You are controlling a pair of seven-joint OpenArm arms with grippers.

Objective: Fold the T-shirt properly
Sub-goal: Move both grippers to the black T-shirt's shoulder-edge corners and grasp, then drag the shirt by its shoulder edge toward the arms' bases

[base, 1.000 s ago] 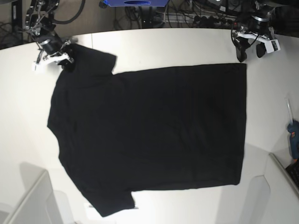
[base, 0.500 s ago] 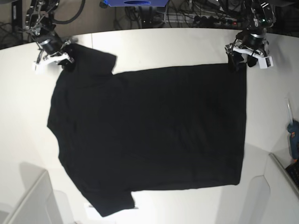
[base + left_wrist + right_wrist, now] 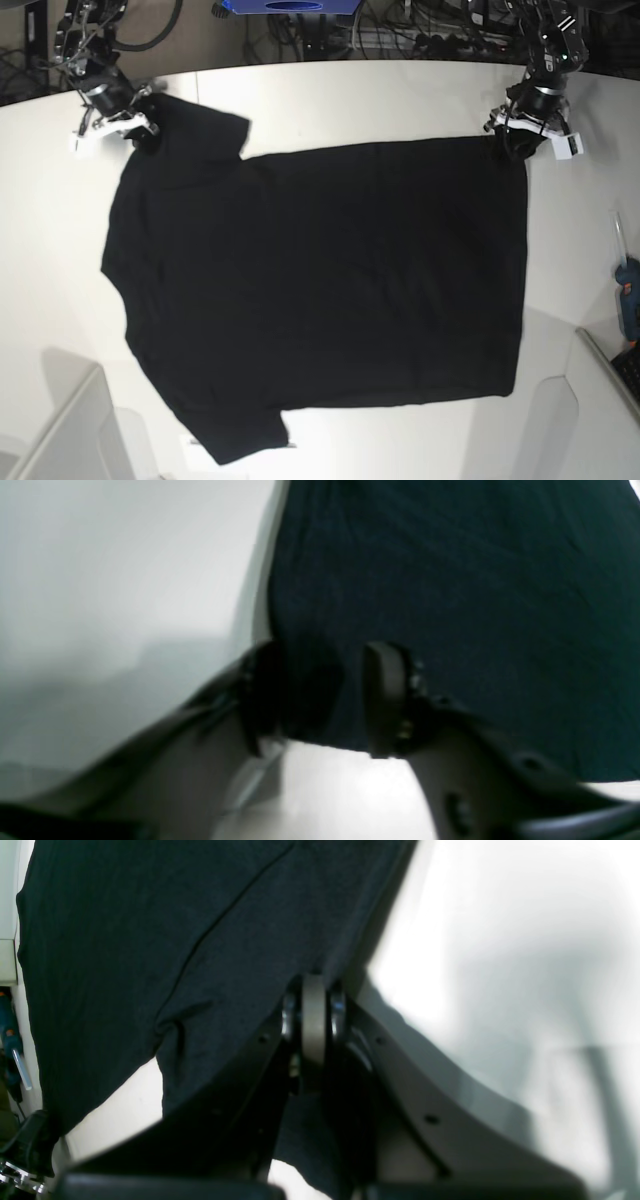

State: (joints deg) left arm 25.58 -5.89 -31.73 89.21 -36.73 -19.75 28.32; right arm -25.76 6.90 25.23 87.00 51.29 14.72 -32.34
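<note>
The black T-shirt (image 3: 320, 290) lies spread flat, plain side up, on the white table (image 3: 350, 100). My left gripper (image 3: 518, 142) sits at the shirt's far right corner. In the left wrist view its two fingers (image 3: 385, 695) stand apart astride that corner, with black cloth (image 3: 450, 580) lying in the gap of the gripper (image 3: 322, 695). My right gripper (image 3: 138, 130) is at the far left sleeve. The right wrist view shows it (image 3: 314, 1005) shut, with the dark cloth (image 3: 150, 940) pinched between its pads.
A blue tool (image 3: 628, 295) lies at the table's right edge. Pale box corners stand at the front left (image 3: 70, 430) and front right (image 3: 600, 400). Cables (image 3: 400, 35) run behind the table's far edge.
My left gripper has come down and forward onto the shirt's far right corner, and its jaws have narrowed around it. The right gripper and the shirt have stayed put.
</note>
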